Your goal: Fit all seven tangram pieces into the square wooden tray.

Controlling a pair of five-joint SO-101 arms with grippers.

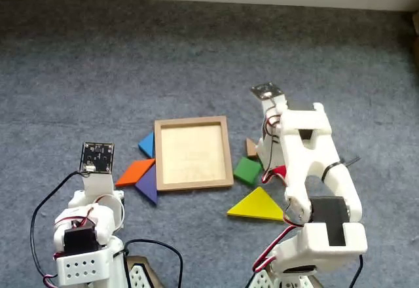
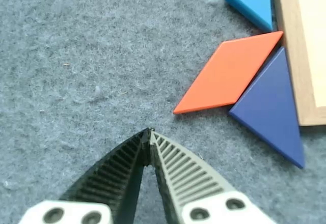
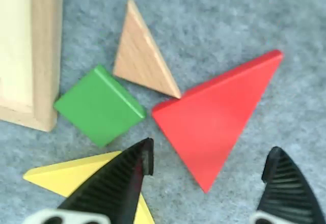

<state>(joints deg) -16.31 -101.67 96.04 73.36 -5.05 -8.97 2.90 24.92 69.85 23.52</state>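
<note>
The square wooden tray (image 1: 193, 184) lies empty mid-table. By its left side are a light blue triangle (image 1: 146, 144), an orange parallelogram (image 1: 135, 172) and a dark blue triangle (image 1: 148, 184). My left gripper (image 2: 148, 134) is shut on nothing, a short way from the orange parallelogram (image 2: 229, 71). Right of the tray lie a green square (image 1: 247, 170), a tan triangle (image 1: 251, 147), a red triangle (image 1: 279, 171) and a yellow triangle (image 1: 258, 206). My right gripper (image 3: 211, 160) is open just above the red triangle (image 3: 214, 107), its fingers either side of the near corner.
Grey carpet covers the table. The right arm's white body (image 1: 308, 163) hangs over the pieces right of the tray. The green square (image 3: 99, 106) sits near the tray's corner (image 3: 46, 107), with the tan triangle (image 3: 140, 58) touching the red one.
</note>
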